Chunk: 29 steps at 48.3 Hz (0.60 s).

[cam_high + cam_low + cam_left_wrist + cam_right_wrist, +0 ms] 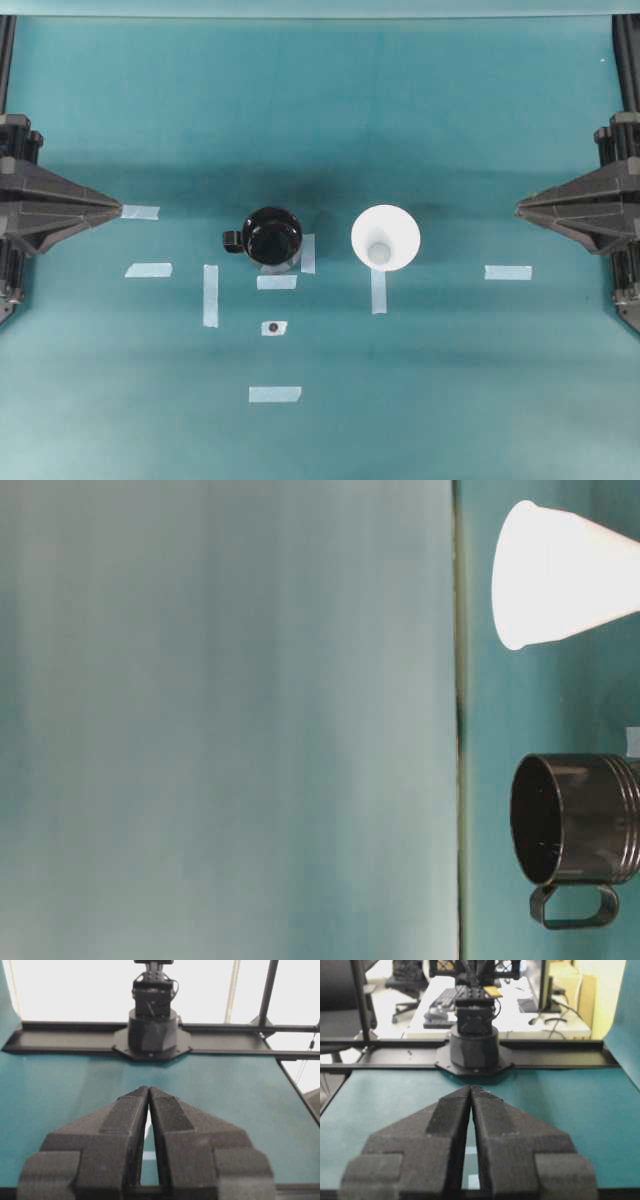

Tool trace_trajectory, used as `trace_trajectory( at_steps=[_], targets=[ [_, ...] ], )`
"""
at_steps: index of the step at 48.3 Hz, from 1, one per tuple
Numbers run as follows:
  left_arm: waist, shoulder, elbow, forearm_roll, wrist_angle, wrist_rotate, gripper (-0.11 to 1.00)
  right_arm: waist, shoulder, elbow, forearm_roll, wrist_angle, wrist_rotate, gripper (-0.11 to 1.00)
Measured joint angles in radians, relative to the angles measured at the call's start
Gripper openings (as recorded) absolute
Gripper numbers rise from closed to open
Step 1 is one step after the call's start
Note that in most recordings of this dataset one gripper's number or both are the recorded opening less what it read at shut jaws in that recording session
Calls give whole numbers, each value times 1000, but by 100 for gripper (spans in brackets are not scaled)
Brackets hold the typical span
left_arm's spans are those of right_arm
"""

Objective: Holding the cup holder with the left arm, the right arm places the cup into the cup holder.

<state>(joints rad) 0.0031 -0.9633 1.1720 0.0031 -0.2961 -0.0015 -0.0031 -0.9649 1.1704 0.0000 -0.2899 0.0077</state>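
Note:
The glossy black cup holder stands upright at the table's middle, its stubby handle pointing left; the table-level view shows the cup holder at the lower right. The white cup stands to its right, mouth up, and the cup also shows at the top right of the table-level view. My left gripper rests at the left edge, shut and empty, fingertips touching. My right gripper rests at the right edge, also shut with nothing in it. Both are far from the two objects.
Several strips of light tape lie on the teal cloth, among them one at the left, one at the right and one near the front. A small tape piece with a dark dot sits below the cup holder.

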Motion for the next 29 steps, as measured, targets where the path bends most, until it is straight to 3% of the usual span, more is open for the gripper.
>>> trace_trajectory(
  at_steps=[5, 8, 17, 29],
  targets=[
    [-2, 3, 0, 5, 20, -11, 4, 0, -5, 9, 31, 5, 8, 5],
    [-2, 5, 0, 8, 35, -14, 3, 0, -9, 14, 61, 21, 29, 0],
    [-2, 18, -3, 9, 95, -14, 3, -15, -15, 18, 87, 112, 84, 0],
    [6, 67, -38, 9, 175, -14, 3, -57, -14, -2, 89, 235, 89, 0]
  ],
)
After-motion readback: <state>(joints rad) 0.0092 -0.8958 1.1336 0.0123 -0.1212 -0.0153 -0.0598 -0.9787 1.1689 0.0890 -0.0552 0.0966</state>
